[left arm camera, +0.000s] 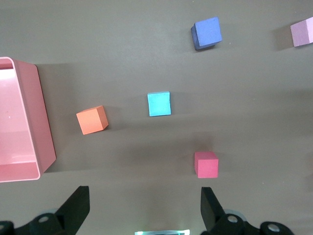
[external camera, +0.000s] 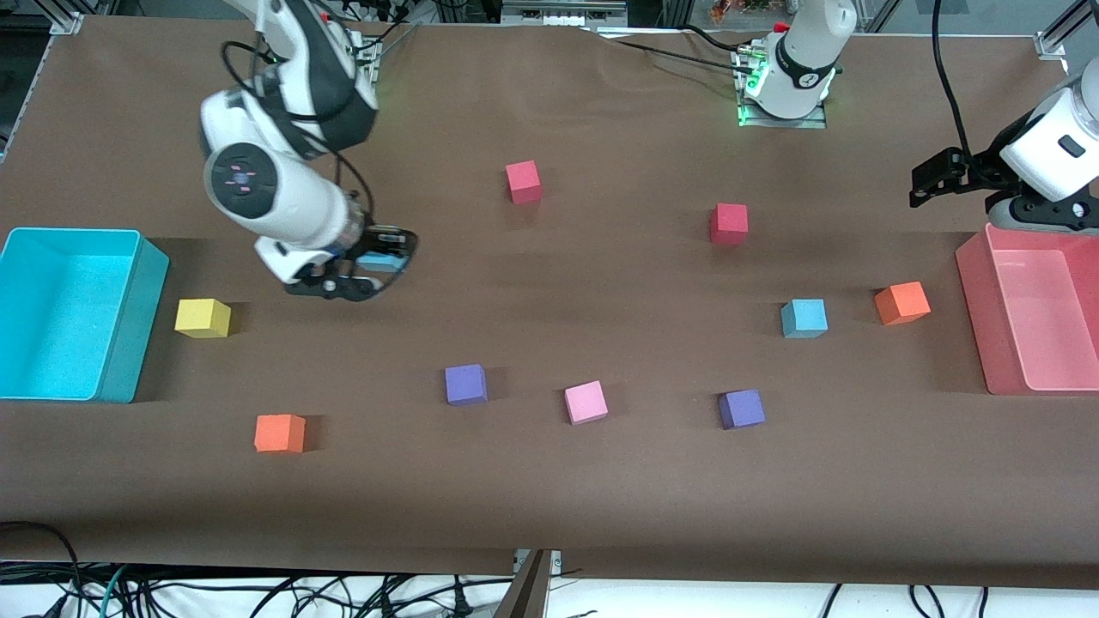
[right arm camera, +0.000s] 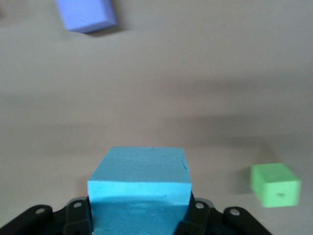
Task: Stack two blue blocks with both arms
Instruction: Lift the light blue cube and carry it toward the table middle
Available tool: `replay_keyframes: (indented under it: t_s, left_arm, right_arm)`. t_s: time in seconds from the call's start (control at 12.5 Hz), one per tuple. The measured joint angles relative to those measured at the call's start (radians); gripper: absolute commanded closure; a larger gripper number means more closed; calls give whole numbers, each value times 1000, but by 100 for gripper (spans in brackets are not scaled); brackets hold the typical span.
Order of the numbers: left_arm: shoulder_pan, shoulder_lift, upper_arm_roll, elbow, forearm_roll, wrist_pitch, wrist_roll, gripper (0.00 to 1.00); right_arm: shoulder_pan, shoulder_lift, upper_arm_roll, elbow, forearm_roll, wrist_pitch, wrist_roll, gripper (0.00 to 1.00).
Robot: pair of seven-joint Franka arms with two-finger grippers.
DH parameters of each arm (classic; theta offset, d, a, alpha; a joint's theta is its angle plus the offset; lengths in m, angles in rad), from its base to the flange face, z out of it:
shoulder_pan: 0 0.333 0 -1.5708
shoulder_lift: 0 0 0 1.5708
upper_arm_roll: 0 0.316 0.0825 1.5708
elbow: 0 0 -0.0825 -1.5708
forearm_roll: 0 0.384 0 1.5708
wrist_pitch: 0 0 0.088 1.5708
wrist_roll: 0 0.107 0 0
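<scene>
Aloft, right tool (external camera: 378,262) grips blue block (right arm camera: 139,188).

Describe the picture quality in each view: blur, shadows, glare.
Front view: sharp and evenly lit; cubes cast short soft shadows, and a green light glows at the idle third arm's base. Left wrist view: crisp; the blue block and the left tool show clearly. Right wrist view: soft and washed out; the held blue block is clearest, the cubes farther off smeared.
</scene>
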Motion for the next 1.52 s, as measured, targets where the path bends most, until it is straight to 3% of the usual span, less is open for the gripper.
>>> replay_keyframes:
  t_s: [0.48, 0.8, 1.2, 1.28, 1.36, 1.52]
  left_arm:
    - [1, 1, 1, 1, 0, 0, 0, 0]
    - [1, 1, 2, 2, 0, 0, 0, 0]
    - [1, 2, 3, 2, 0, 0, 0, 0]
    - [1, 2, 3, 2, 0, 0, 0, 0]
    - [1, 2, 3, 2, 0, 0, 0, 0]
    - [1, 2, 3, 2, 0, 0, 0, 0]
  right_arm:
    - [186, 270, 11, 172, -41, 220, 208, 66]
    - [261, 407, 11, 187, -58, 458, 249, 64]
    - [293, 500, 12, 192, -87, 590, 261, 63]
    - [295, 510, 12, 193, -89, 609, 261, 55]
    - [296, 511, 12, 194, -90, 615, 261, 1]
    - [296, 512, 11, 197, -102, 622, 261, 0]
